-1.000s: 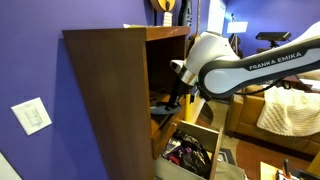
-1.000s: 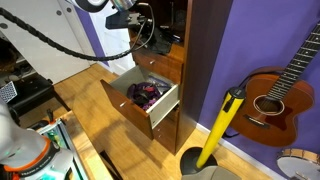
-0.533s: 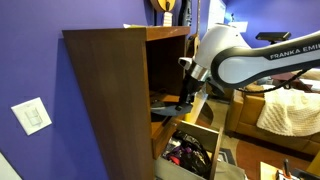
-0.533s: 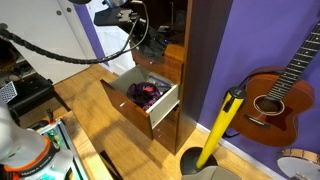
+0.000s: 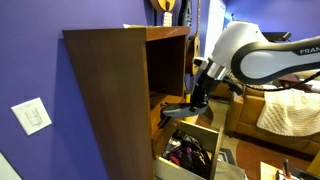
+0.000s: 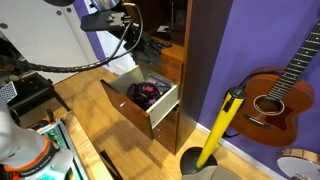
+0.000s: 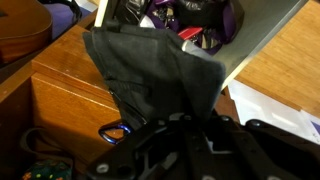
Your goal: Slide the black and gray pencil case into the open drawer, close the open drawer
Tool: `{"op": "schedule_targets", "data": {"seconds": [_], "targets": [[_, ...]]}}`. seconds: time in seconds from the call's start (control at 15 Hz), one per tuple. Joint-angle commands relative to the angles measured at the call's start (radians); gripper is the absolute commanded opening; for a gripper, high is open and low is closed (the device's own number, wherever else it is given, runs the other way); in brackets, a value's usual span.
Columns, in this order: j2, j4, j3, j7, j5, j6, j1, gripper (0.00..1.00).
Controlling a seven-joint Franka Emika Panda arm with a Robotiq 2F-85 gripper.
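Black and gray pencil case: I've dragged it off the shelf, gripper clamped on it, above open drawer.

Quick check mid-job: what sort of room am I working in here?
Likely a home living room or music room: an acoustic guitar hangs on the purple wall, beside a dark wooden cabinet.

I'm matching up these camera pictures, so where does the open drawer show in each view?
Exterior view: open drawer lower centre.
Exterior view: open drawer left of centre, pulled out.
Wrist view: open drawer along the top, beyond the pencil case.
Shared landmark: the purple-and-black clutter inside it.
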Motion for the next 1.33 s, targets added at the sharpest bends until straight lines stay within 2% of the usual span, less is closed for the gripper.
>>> {"op": "schedule_targets", "data": {"seconds": [0.0, 0.6, 1.27], "targets": [[-0.092, -0.065, -0.04, -0.086, 0.0, -0.065, 0.016, 0.04], [-0.17, -0.078, -0.064, -0.194, -0.022, -0.201, -0.001, 0.04], [-0.169, -0.089, -0.069, -0.197, -0.038, -0.208, -0.022, 0.04]]}}
